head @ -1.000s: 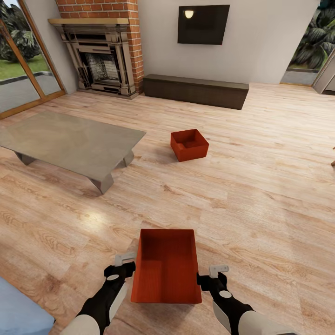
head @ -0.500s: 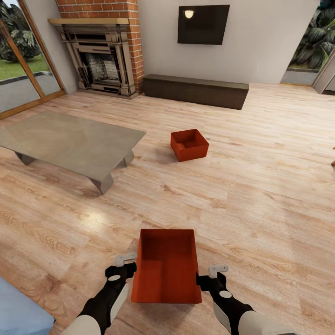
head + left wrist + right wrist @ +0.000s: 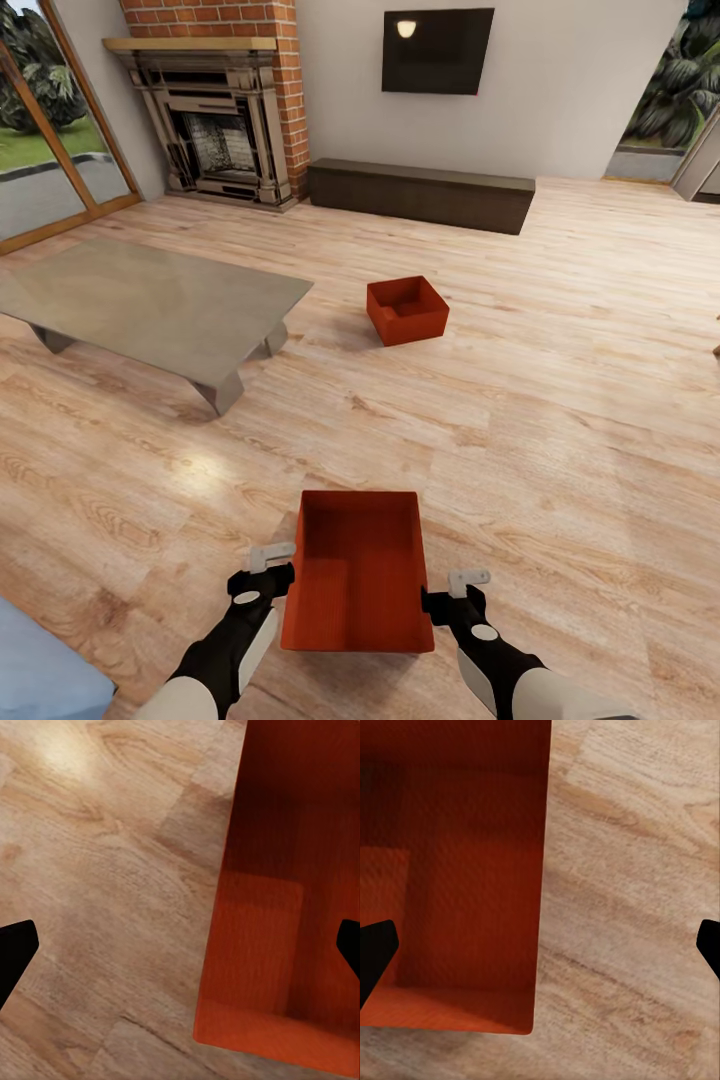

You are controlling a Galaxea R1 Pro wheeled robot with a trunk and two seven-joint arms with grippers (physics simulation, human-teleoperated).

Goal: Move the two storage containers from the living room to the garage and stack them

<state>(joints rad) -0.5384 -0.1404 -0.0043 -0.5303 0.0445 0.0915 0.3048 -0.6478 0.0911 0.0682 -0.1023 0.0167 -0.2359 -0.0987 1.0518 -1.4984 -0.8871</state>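
wood floor (image 3: 560,400) wide open, near container (image 3: 358,570) walls straddled by both gaping hands (image 3: 268,568) (image 3: 455,592)

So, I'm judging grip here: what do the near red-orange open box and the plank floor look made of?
Near red-orange open box: thin matte walls with a faint fine weave, possibly plastic or fabric-covered board. Plank floor: light wood with visible grain and knots, slightly glossy.

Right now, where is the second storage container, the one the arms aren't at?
In the head view the far storage container sits on the wood plank floor mid-room, just right of the low grey table and in front of the dark bench.
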